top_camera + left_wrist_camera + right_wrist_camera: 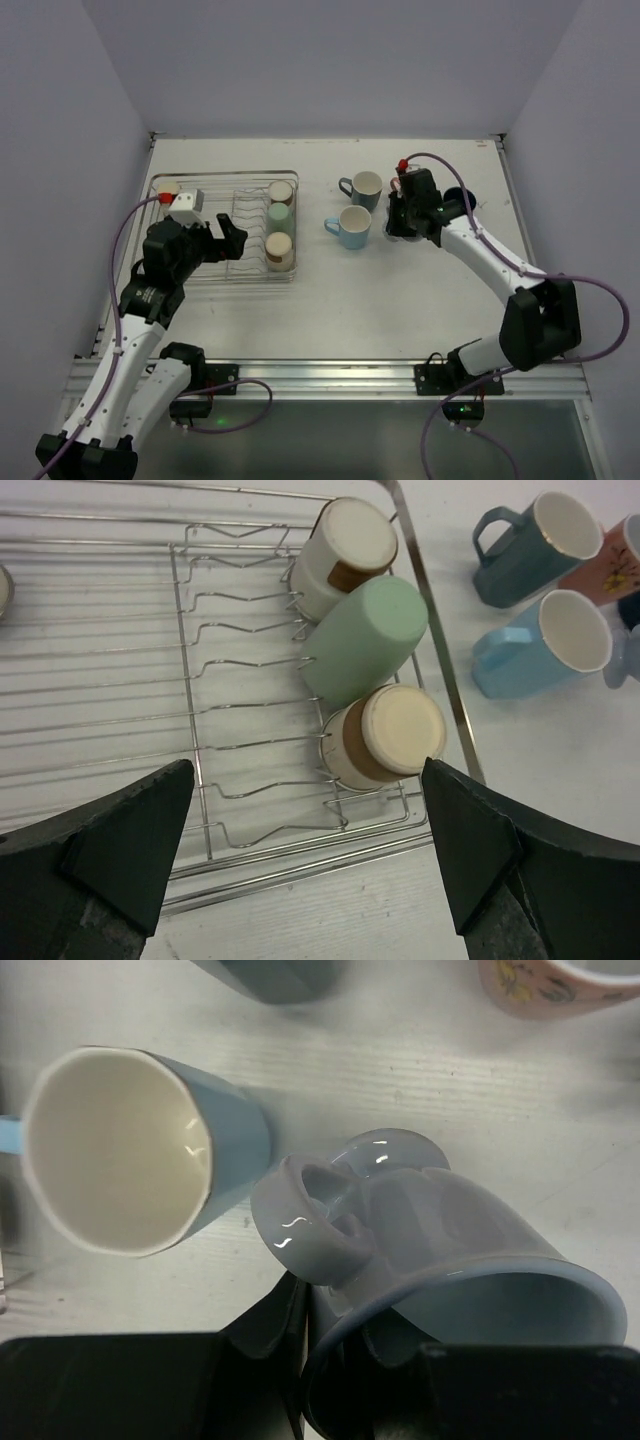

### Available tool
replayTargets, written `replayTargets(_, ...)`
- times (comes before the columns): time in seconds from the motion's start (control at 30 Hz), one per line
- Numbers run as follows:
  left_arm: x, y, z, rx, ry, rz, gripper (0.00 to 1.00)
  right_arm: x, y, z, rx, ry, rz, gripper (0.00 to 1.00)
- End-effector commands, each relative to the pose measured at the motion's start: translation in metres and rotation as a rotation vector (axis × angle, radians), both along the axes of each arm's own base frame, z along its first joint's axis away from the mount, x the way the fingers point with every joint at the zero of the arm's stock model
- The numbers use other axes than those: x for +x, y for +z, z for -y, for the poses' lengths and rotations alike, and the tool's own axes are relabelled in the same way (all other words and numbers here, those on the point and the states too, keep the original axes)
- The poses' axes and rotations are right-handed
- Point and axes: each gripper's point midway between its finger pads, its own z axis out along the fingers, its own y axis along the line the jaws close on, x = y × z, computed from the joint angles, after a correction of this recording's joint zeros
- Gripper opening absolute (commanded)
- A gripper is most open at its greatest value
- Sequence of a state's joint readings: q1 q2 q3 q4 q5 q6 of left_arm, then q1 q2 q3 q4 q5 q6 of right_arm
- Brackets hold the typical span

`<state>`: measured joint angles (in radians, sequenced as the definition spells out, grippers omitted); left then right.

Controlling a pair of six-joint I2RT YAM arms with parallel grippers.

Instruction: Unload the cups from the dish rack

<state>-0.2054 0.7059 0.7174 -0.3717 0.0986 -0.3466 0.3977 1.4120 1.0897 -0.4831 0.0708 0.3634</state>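
Well, nearest of all, the left hand (305,770) hangs over the front part of the dish rack (110,680). Its two fingers are spread wide apart and it holds nothing. The rack sits on the left side of the white counter (400,310). Three cups without handles lean on the wires along its right side, close together in a row. First comes the near beige tumbler (385,738), then the pale green tumbler (365,640), then the far beige tumbler (345,550). One more cup (168,187) peeks out at the far left corner of the rack, mostly hidden. Over on the right, the right hand (325,1335) is pinching the rim of a tipped grey-blue mug (450,1240). Just beside it the light blue mug (130,1150) stands upright on the counter. A bit farther back are the grey-teal mug (362,189) and the pink mug (560,985). A dark navy cup (458,198) sits just to the right of the right hand.
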Motion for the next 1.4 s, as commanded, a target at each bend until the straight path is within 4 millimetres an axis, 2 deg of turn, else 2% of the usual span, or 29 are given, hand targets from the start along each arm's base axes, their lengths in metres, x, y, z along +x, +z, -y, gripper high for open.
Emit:
replayTargets(0.0, 0.001, -0.004, -0.014, 0.071, 0.044, 0.039, 1.0, 0.022, 0.01, 0.004, -0.08, 0.019, 0.012, 0.0)
replayTargets(0.07, 0.001, -0.003, -0.013, 0.067, 0.04, 0.046, 1.0, 0.029, 0.005, 0.001, -0.092, 0.023, -0.014, 0.0)
replayTargets(0.1, 0.002, -0.002, -0.013, 0.068, 0.042, 0.046, 1.0, 0.032, -0.008, -0.001, -0.104, 0.031, -0.05, 0.0)
replayTargets(0.2, 0.003, -0.006, -0.013, 0.074, 0.04, 0.033, 1.0, 0.038, -0.022, -0.001, -0.128, 0.026, -0.085, 0.0)
replayTargets(0.3, 0.005, -0.008, -0.016, 0.084, 0.055, 0.024, 1.0, 0.04, -0.03, 0.001, -0.152, 0.02, -0.108, 0.0)
replayTargets(0.47, 0.008, -0.012, -0.021, 0.098, 0.088, 0.005, 1.0, 0.043, -0.04, 0.001, -0.169, 0.018, -0.133, 0.25)
replayTargets(0.6, 0.011, -0.01, -0.027, 0.107, 0.122, 0.003, 1.0, 0.045, -0.038, 0.0, -0.162, 0.019, -0.126, 0.29)
replayTargets(0.73, 0.015, -0.004, -0.028, 0.102, 0.143, -0.007, 1.0, 0.048, -0.028, -0.003, -0.142, 0.02, -0.097, 0.34)
replayTargets(0.83, 0.022, 0.007, -0.033, 0.089, 0.191, -0.007, 1.0, 0.045, -0.007, -0.004, -0.107, 0.014, -0.042, 0.39)
replayTargets(0.87, 0.027, 0.019, -0.037, 0.082, 0.221, 0.012, 1.0, 0.044, 0.012, -0.004, -0.082, 0.01, 0.004, 0.4)
replayTargets(0.9, 0.03, 0.024, -0.038, 0.077, 0.239, 0.019, 1.0, 0.041, 0.021, -0.005, -0.066, 0.011, 0.026, 0.43)
replayTargets(0.97, 0.04, 0.025, -0.04, 0.064, 0.278, 0.006, 1.0, 0.036, 0.037, -0.008, -0.016, 0.017, 0.079, 0.46)
replayTargets(1.0, 0.045, 0.033, -0.047, 0.067, 0.321, 0.02, 1.0, 0.03, 0.059, -0.007, 0.018, 0.021, 0.136, 0.48)
replayTargets(1.07, 0.058, 0.029, -0.053, 0.072, 0.38, 0.003, 1.0, 0.021, 0.071, -0.011, 0.07, 0.041, 0.183, 0.55)
replayTargets(1.1, 0.064, 0.036, -0.062, 0.074, 0.431, 0.024, 1.0, 0.016, 0.077, -0.013, 0.098, 0.047, 0.202, 0.57)
replayTargets(1.13, 0.072, 0.031, -0.07, 0.082, 0.466, 0.009, 1.0, 0.008, 0.088, -0.014, 0.132, 0.06, 0.253, 0.66)
replayTargets(1.2, 0.084, 0.036, -0.082, 0.06, 0.504, 0.016, 1.0, -0.001, 0.096, -0.019, 0.187, 0.09, 0.29, 0.71)
replayTargets(1.23, 0.092, 0.029, -0.101, 0.047, 0.559, -0.008, 1.0, -0.006, 0.101, -0.02, 0.22, 0.103, 0.336, 0.76)
replayTargets(1.3, 0.105, 0.031, -0.117, 0.017, 0.598, 0.003, 1.0, -0.014, 0.102, -0.027, 0.271, 0.136, 0.352, 0.79)
replayTargets(1.33, 0.112, 0.02, -0.135, 0.023, 0.656, -0.023, 1.0, -0.016, 0.097, -0.03, 0.286, 0.147, 0.357, 0.8)
replayTargets(1.37, 0.116, 0.016, -0.141, 0.031, 0.679, -0.03, 1.0, -0.019, 0.099, -0.031, 0.303, 0.157, 0.367, 0.8)
